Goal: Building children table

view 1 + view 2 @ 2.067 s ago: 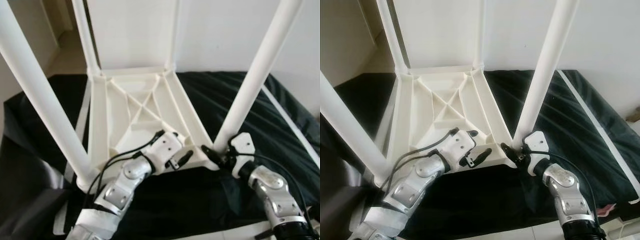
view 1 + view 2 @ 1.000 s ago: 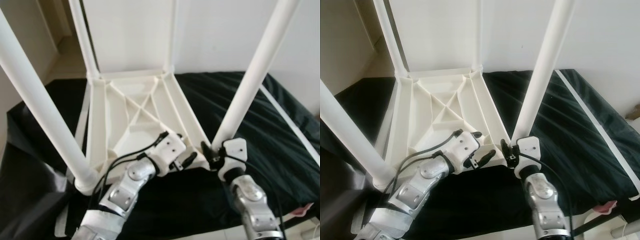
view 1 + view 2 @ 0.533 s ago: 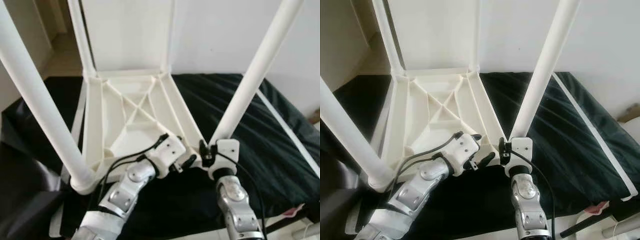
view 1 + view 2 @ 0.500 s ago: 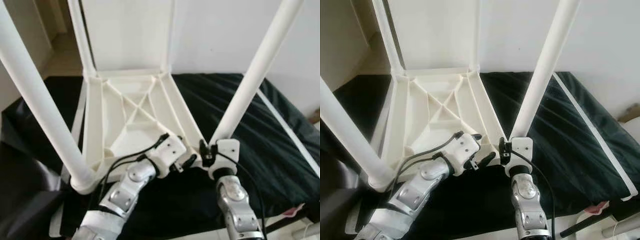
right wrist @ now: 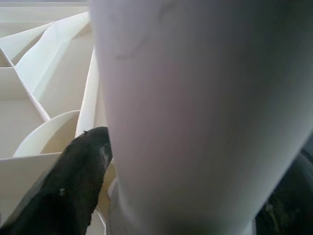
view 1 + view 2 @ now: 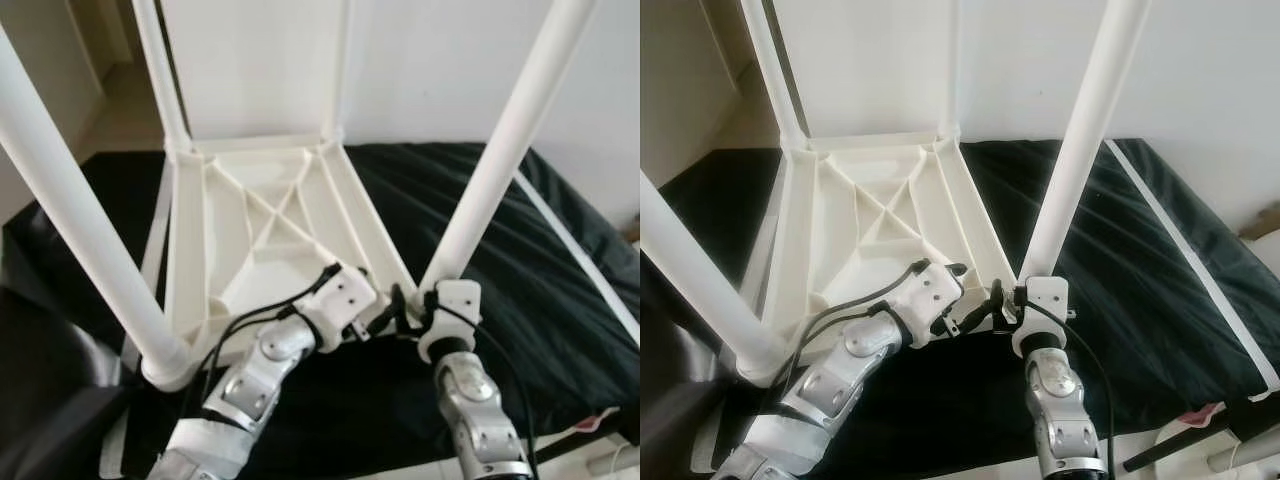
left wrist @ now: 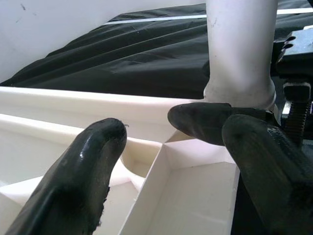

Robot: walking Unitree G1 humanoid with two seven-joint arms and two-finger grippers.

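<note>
You are looking down on the white children's table [image 6: 265, 230], which lies upside down on a surface draped in black cloth [image 6: 1140, 270], its ribbed underside facing up and its four legs standing upward (two near, two far). Your right end effector [image 6: 1012, 298] is open around the base of the near right leg [image 6: 1080, 140], one black finger [image 5: 68, 191] on each side of the tube where it enters its corner socket. Your left end effector [image 6: 375, 318] is released, fingers [image 7: 83, 171] spread over the near edge of the underside, just beside that same corner and not gripping anything. The near left leg [image 6: 80, 230] stands in its corner.
</note>
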